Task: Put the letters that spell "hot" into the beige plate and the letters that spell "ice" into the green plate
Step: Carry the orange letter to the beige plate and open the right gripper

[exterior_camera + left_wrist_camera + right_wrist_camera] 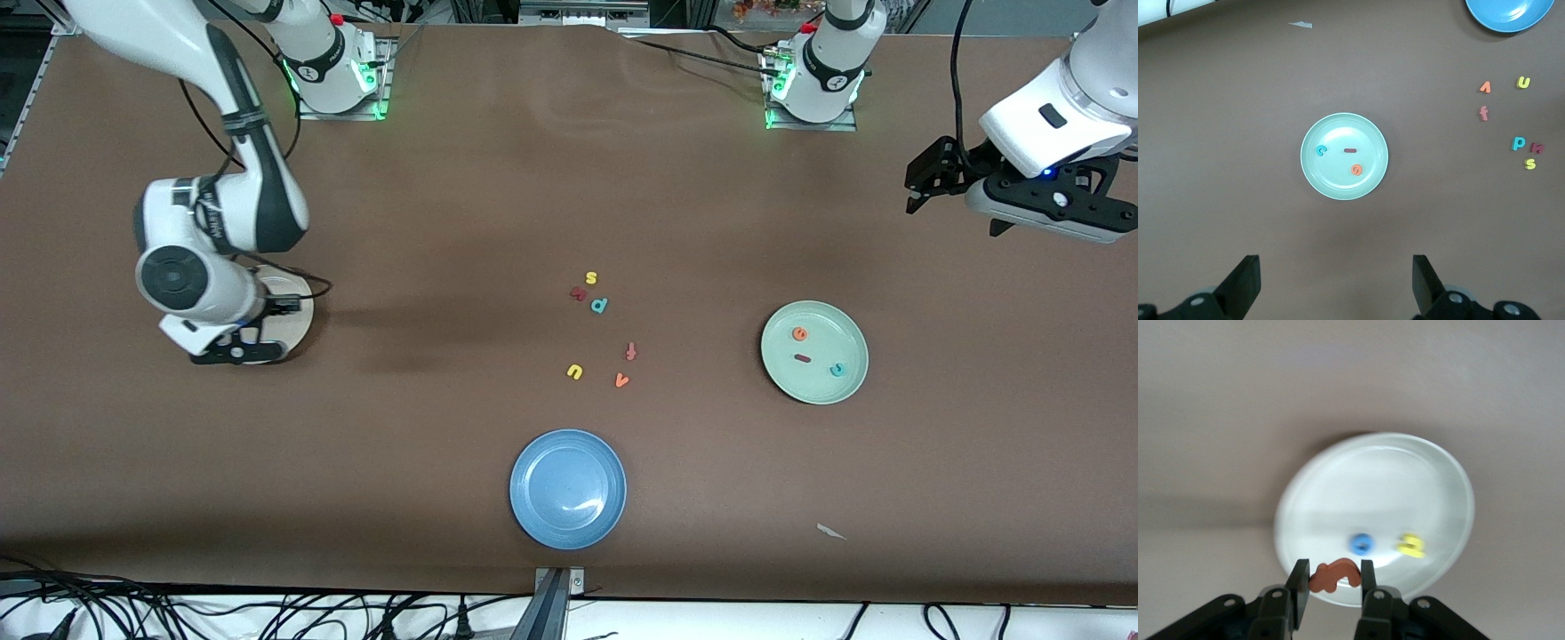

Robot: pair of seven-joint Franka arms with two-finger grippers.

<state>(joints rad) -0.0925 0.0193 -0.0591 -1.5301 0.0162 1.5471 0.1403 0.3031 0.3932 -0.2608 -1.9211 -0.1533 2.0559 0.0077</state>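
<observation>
Orange t (1333, 575) is hanging pinched in right gripper (1331, 583) over beige plate (1431, 480) at six o'clock rim; early release risks overshooting. Left gripper (1335, 283) is waiting, jaws spread.

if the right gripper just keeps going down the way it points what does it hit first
Most likely the beige plate: the right gripper, jaws shut on the orange t, points at its rim, though height above it is unclear.

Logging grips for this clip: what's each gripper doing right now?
Left gripper: open, empty, waiting at the left arm's end of the table.
Right gripper: shut on the orange t, over the beige plate.
</observation>
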